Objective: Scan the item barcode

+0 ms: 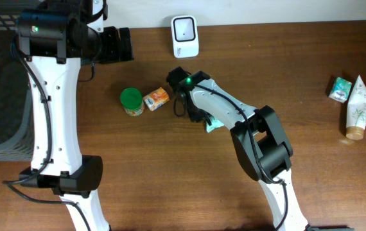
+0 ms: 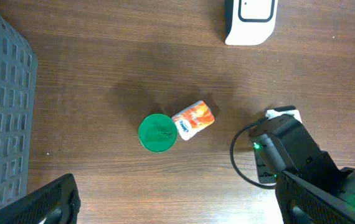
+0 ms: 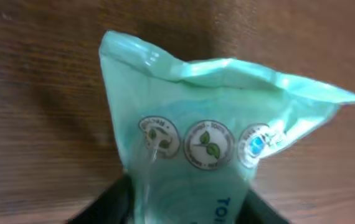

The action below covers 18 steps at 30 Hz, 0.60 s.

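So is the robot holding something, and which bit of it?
Yes: the right hand pinches the green packet by one end, with its crimped edge sticking out in front. The left hand is open and holds nothing.

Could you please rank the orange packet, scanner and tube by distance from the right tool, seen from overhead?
1. Orange packet, just left of the right tool.
2. Scanner, at the back edge.
3. Tube, far right.
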### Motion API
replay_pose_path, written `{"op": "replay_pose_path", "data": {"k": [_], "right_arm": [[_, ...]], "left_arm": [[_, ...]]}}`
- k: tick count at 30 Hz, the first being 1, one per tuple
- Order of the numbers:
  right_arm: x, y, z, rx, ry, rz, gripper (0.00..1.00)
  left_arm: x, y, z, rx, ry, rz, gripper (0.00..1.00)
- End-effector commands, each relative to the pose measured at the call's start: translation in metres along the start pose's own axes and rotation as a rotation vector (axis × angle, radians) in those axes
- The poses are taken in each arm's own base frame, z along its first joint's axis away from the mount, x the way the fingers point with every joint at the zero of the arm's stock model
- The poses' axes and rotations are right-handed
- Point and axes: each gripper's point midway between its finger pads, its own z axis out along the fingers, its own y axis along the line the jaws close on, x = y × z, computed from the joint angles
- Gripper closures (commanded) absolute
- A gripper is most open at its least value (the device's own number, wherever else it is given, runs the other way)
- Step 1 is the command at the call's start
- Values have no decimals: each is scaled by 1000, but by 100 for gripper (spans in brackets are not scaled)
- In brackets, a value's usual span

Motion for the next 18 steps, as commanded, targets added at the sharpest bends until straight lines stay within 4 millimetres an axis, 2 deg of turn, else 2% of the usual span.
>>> {"op": "replay_pose_path", "data": {"k": [1, 3, 4, 6, 9, 12, 16, 18], "right_arm": [[-13, -25, -22, 30, 3, 33, 45], [-19, -47, -53, 55, 9, 37, 41], [-18, -49, -68, 56, 11, 25, 41], [-13, -38, -74, 57, 10, -9, 41], [-1, -11, -60, 82, 22, -79, 41], [6, 8, -42, 96, 4, -109, 42], [2, -4, -26, 227, -55, -120, 42], [4, -1, -17, 228, -60, -120, 42]], "left_arm": [[-2, 2, -9, 3, -25, 12, 1], [-2, 2, -9, 2, -25, 11, 1], [-2, 2, -9, 2, -25, 11, 1], [-2, 2, -9, 2, -25, 11, 1], [-2, 2, -9, 2, -25, 12, 1], [-2, 2, -9, 3, -25, 12, 1], [-2, 2, -9, 3, -25, 11, 1], [-2, 2, -9, 2, -25, 12, 1]]}}
